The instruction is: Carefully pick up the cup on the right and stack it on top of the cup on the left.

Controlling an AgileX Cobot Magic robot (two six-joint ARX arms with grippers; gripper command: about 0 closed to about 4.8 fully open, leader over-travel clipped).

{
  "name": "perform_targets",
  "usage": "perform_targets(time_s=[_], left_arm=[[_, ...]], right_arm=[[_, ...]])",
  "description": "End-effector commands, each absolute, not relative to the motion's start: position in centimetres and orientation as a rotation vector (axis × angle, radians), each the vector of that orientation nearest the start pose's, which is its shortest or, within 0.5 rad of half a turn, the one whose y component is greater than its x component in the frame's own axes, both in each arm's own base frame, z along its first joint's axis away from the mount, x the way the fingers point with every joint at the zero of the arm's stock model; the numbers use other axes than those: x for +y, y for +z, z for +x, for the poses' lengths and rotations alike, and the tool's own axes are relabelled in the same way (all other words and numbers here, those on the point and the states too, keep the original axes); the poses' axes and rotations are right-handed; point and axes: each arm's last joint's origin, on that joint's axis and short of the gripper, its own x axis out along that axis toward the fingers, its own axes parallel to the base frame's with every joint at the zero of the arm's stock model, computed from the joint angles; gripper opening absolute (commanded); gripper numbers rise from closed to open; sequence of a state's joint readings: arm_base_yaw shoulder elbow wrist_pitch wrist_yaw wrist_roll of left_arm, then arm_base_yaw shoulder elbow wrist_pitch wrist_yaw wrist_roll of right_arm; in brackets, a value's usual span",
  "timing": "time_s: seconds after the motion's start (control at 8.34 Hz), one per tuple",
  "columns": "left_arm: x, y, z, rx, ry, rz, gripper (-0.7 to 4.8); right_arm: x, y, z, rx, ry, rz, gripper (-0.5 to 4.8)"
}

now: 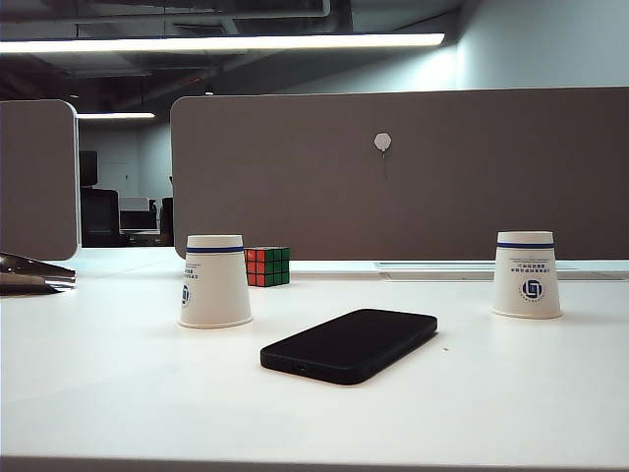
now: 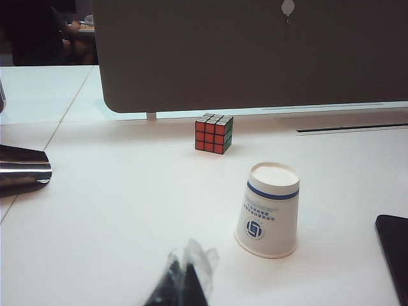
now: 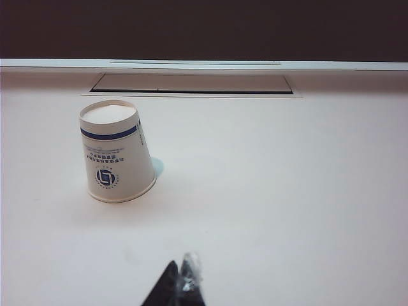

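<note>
Currently two inverted white paper cups with blue bands, standing well apart on a white table. Cup on the right upside down near the far edge, in front of a grey partition panel; same cup seen from the right wrist. Cup on the left likewise base-up, a multicoloured puzzle cube just behind it. Flat black smartphone lying between the cups, nearer the camera. Left gripper low at the frame edge, apart from its cup, tips apparently together though hard to tell. Right gripper pressed together, empty, short of the cup.
</note>
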State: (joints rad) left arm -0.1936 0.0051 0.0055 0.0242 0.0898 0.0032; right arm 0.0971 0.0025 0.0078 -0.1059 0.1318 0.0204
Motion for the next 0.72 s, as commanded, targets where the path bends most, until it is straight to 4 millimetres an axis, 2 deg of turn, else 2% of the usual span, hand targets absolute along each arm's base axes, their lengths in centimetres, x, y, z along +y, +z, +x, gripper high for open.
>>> perform_targets(time_s=[0.12, 0.36, 0.48, 0.72], left_arm=[[-2.1, 16.9, 9.5, -0.034, -0.285, -0.002, -0.02], [-2.1, 16.9, 9.5, -0.035, -0.285, -0.002, -0.02], [-2.1, 17.3, 9.5, -0.079, -0.285, -0.005, -0.02], [-2.1, 17.5, 9.5, -0.099, -0.285, -0.005, -0.02]], right_arm=[[0.6, 15.8, 9.7, 0.075, -0.037, 0.009, -0.05], [0.6, 15.9, 9.7, 0.075, -0.037, 0.009, -0.05], [0.6, 16.8, 9.7, -0.021, -0.035, 0.029, -0.05], [0.6, 17.3, 9.6, -0.061, -0.035, 0.034, -0.05]])
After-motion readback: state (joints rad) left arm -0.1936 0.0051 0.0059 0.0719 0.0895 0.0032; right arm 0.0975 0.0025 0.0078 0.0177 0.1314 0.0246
